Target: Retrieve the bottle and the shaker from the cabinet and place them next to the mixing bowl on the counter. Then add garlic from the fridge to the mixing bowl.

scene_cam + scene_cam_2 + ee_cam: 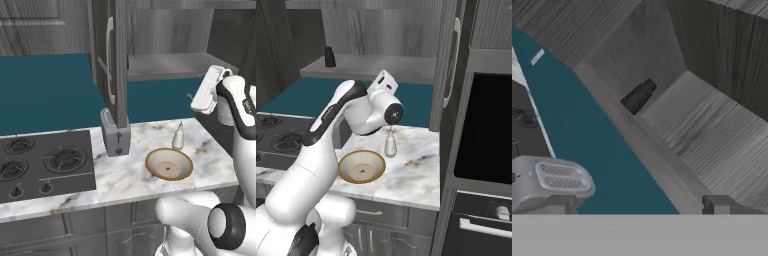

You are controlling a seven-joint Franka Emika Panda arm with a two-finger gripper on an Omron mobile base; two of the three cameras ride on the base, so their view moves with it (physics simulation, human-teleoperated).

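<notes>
The claw [639,204], spread wide and empty, faces the open cabinet, where the dark shaker [638,96] stands on the shelf [376,67]. The bottle [178,136] already stands beside the mixing bowl [169,164] on the tabletop [125,172]; next, likely reaching in for the shaker.

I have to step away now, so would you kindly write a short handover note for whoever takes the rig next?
Gripper: open, holding nothing, raised and facing the open cabinet.
Bottle: already on the counter, just beyond the mixing bowl.
Shaker: on the cabinet shelf, toward its left end, standing free of the gripper.
Done: bottle placed next to the bowl.
Left: fetch the shaker and set it by the bowl, then bring garlic from the fridge and put it in the bowl.
</notes>
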